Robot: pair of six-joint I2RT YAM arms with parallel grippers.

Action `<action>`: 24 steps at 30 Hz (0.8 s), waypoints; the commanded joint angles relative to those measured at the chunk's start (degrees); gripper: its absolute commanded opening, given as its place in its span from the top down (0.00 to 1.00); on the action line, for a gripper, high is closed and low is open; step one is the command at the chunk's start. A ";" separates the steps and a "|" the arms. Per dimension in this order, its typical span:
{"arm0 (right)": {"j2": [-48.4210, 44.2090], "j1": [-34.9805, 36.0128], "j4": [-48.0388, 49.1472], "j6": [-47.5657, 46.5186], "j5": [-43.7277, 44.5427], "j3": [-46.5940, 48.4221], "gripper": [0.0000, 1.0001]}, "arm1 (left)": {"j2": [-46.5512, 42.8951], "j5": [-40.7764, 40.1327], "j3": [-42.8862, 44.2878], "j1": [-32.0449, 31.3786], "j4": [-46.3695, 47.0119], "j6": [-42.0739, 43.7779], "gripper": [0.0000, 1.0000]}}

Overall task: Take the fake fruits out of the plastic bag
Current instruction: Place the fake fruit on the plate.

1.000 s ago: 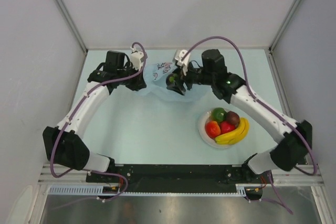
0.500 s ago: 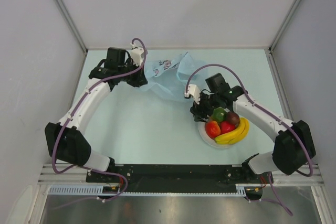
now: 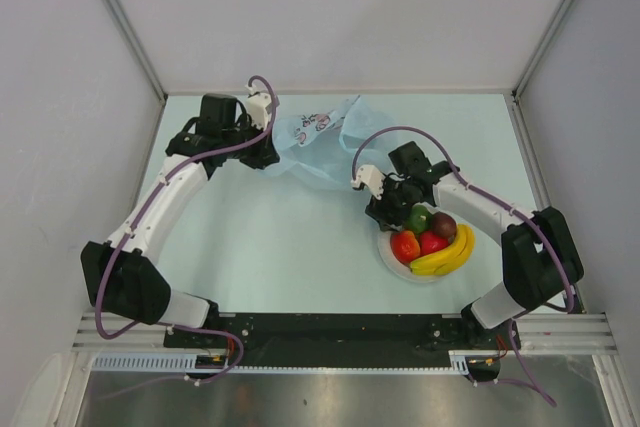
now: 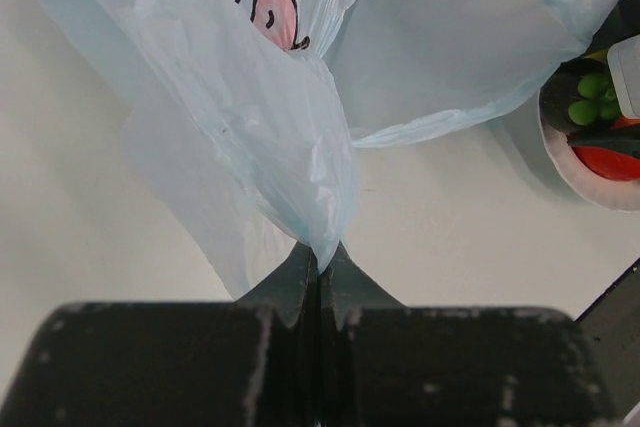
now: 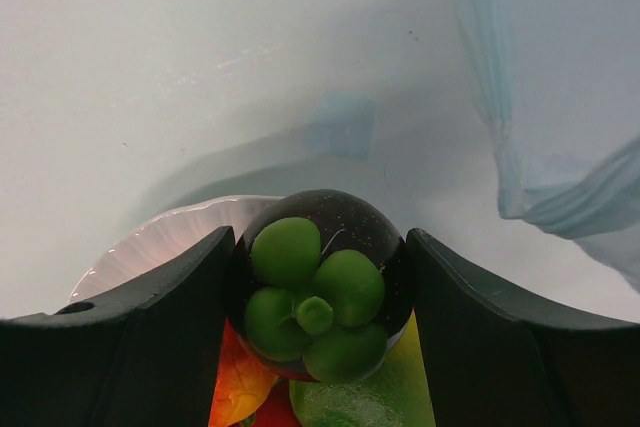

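My left gripper (image 3: 264, 153) is shut on a pinched fold of the light-blue plastic bag (image 3: 318, 144), which lies slack at the back middle; the wrist view shows the jaws closed on the bag (image 4: 250, 117). My right gripper (image 3: 390, 211) is over the far-left rim of the white plate (image 3: 388, 257). It is shut on a dark purple fruit with a green cap (image 5: 315, 282), one finger against each side. A green fruit (image 3: 418, 217), a dark one (image 3: 444, 225), red ones (image 3: 405, 246) and a yellow banana (image 3: 447, 257) lie on the plate.
The plate rim (image 5: 170, 237) shows under the held fruit, with the bag's edge (image 5: 560, 117) to the right. Grey walls close in the back and sides. The plate also shows at the right edge of the left wrist view (image 4: 575, 162).
My right gripper has come from the bag's mouth down to the plate, carrying the dark fruit. The bag has slumped and spread towards the back. The left arm has barely moved.
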 commanded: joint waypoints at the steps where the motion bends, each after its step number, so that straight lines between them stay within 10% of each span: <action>1: 0.41 -0.82 -0.11 -0.74 1.13 -0.20 0.45 | -1.03 0.58 0.54 0.33 1.97 -0.12 1.00; 24: -1.87 -0.56 -1.87 -0.40 0.43 -1.96 0.17 | -1.47 0.66 -0.42 0.32 2.15 -0.12 1.00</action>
